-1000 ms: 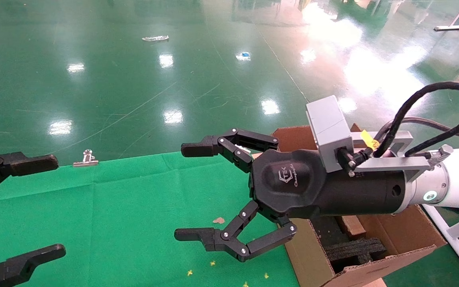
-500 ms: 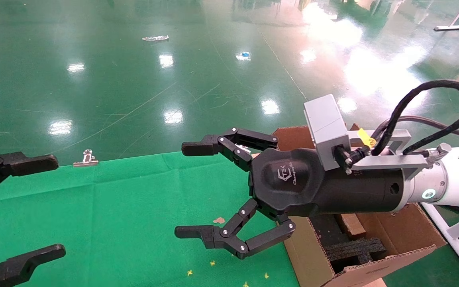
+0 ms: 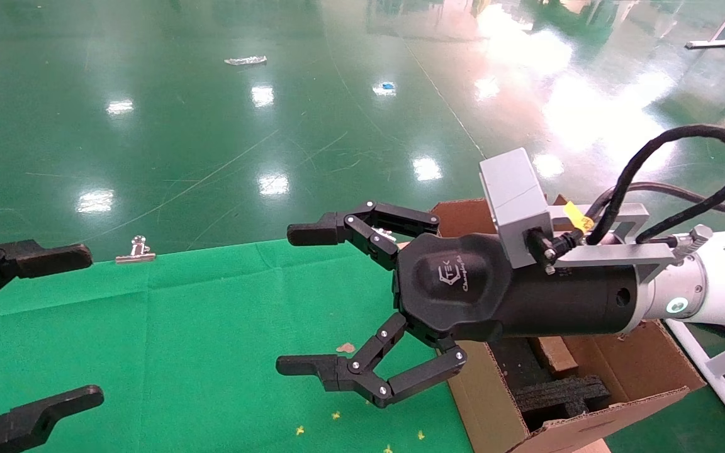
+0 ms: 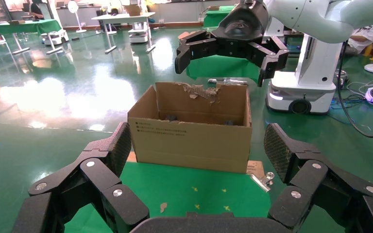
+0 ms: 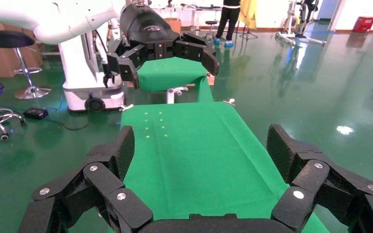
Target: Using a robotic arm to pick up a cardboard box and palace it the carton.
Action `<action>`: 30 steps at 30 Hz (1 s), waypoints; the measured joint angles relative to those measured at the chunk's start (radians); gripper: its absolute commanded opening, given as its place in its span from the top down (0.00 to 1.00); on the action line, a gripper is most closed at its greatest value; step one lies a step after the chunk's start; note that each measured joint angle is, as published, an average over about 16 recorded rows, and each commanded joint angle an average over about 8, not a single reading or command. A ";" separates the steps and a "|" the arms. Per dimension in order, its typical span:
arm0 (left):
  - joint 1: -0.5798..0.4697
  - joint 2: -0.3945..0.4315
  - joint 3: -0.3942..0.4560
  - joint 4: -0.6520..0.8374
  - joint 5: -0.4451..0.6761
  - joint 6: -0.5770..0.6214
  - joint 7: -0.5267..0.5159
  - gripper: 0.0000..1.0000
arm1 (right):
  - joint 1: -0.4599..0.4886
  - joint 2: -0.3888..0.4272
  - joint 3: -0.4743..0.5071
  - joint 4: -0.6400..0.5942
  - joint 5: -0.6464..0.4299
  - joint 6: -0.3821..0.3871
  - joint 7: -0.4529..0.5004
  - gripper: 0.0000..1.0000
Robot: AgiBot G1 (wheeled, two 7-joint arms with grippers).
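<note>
Right gripper (image 3: 287, 301) hovers beside the carton (image 3: 627, 368), fingers spread, empty. Left gripper (image 3: 89, 324) well apart from carton, also spread. Cardboard box: at the edge of the green cloth. Risk: closing on nothing.

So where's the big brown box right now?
In the head view the carton sits at the robot's right, at the edge of the green cloth, partly under the open right gripper. The left wrist view shows it past the cloth's end.
</note>
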 measured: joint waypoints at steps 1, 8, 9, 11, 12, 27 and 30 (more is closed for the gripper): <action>0.000 0.000 0.000 0.000 0.000 0.000 0.000 0.00 | 0.000 0.000 0.000 0.000 0.000 0.000 0.000 0.00; 0.000 0.000 0.000 0.000 0.000 0.000 0.000 0.00 | 0.001 0.000 -0.001 -0.001 0.000 0.000 0.000 0.00; 0.000 0.000 0.000 0.000 0.000 0.000 0.000 0.00 | 0.001 0.000 -0.001 -0.001 0.000 0.000 0.000 0.00; 0.000 0.000 0.000 0.000 0.000 0.000 0.000 0.00 | 0.001 0.000 -0.001 -0.001 -0.001 0.001 0.001 0.00; 0.000 0.000 0.000 0.000 0.000 0.000 0.000 0.00 | 0.001 0.000 -0.001 -0.001 -0.001 0.001 0.001 0.00; 0.000 0.000 0.000 0.000 0.000 0.000 0.000 0.00 | 0.002 0.000 -0.002 -0.001 -0.001 0.001 0.001 0.00; 0.000 0.000 0.000 0.000 0.000 0.000 0.000 0.00 | 0.002 0.000 -0.002 -0.001 -0.001 0.001 0.001 0.00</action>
